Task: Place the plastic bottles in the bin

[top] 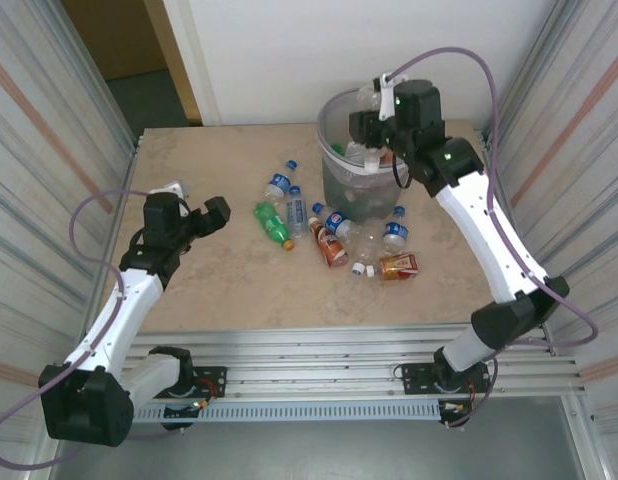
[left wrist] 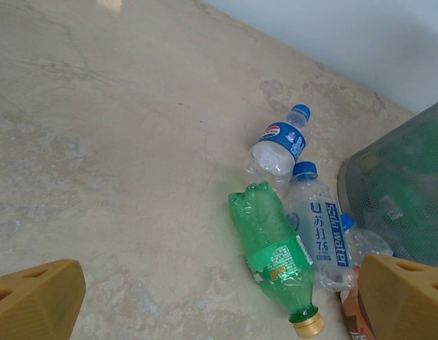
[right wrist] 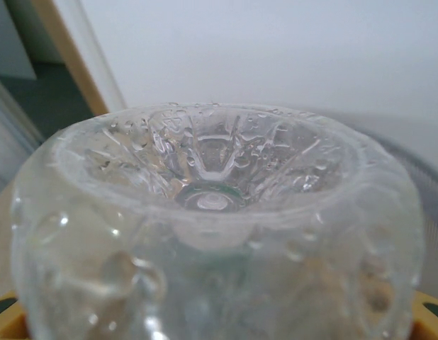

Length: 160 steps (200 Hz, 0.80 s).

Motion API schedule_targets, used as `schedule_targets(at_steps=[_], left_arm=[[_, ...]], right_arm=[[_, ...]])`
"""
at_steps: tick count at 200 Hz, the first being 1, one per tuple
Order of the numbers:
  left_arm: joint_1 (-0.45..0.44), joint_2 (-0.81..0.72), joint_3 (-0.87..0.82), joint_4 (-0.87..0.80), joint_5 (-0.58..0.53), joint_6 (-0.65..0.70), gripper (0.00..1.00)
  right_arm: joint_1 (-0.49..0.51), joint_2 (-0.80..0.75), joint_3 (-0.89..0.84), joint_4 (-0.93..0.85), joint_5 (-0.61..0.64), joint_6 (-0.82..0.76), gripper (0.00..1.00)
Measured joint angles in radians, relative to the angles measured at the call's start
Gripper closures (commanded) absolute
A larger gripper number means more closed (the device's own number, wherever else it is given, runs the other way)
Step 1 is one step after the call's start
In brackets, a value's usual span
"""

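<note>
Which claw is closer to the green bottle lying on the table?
Left. The left claw hovers open just left of the green bottle, not touching it. The right claw is farther off, above the bin, gripping a clear bottle.

Bottles lie on the table before and left of the bin.

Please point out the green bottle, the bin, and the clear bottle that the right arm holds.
green bottle (left wrist: pixel 276 255): left wrist view, on its label.
bin (top: pixel 339 182): top external view, on its grey side wall.
clear bottle (right wrist: pixel 212 198): right wrist view, on its dimpled base.
</note>
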<state>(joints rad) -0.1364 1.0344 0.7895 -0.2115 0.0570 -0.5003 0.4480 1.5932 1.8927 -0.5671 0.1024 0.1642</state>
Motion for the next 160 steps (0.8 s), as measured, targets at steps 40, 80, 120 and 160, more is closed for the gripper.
schedule_targets(at_steps=[40,80,120,160], left_arm=[[0.000,0.000,0.000,0.002,0.014,-0.011,0.01],[0.000,0.011,0.000,0.008,0.026,-0.027,0.01],[0.000,0.031,0.000,0.015,0.041,-0.032,0.01],[0.000,0.043,0.000,0.038,0.060,-0.039,0.01]], right_arm=[[-0.095,0.160,0.133,0.059,-0.074,0.018,0.57],[-0.121,0.317,0.227,0.048,-0.100,0.031,0.55],[-0.122,0.389,0.239,-0.007,-0.105,0.034,0.48],[-0.130,0.407,0.240,-0.066,-0.124,0.040,0.27]])
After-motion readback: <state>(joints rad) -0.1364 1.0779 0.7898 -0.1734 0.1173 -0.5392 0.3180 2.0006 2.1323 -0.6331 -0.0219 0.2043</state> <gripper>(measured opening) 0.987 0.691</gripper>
